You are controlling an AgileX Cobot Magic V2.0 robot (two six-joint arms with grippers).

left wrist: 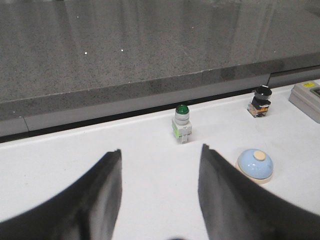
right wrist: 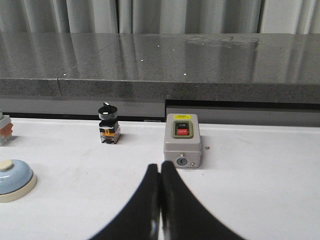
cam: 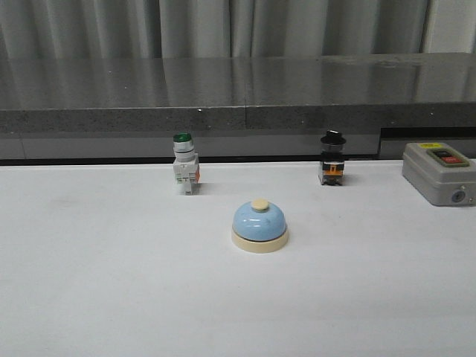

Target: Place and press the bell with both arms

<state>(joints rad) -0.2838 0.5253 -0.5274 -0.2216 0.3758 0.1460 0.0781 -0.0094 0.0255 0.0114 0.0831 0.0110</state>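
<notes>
The light-blue bell point(cam: 259, 224) with cream base and cream button stands upright on the white table, near the middle in the front view. It also shows in the left wrist view point(left wrist: 255, 165) and at the edge of the right wrist view point(right wrist: 14, 180). My left gripper point(left wrist: 160, 152) is open and empty, above the table, with the bell beside its right finger and a little ahead of it. My right gripper point(right wrist: 160, 167) is shut and empty, its tips high above the table and well short of the grey box, the bell far off to one side. Neither arm shows in the front view.
A green-capped white push-button switch point(cam: 184, 165) stands behind the bell to the left. A black-knobbed switch point(cam: 332, 159) stands behind to the right. A grey box with red button point(cam: 439, 172) lies at the far right. A dark stone ledge point(cam: 238, 97) runs along the table's back.
</notes>
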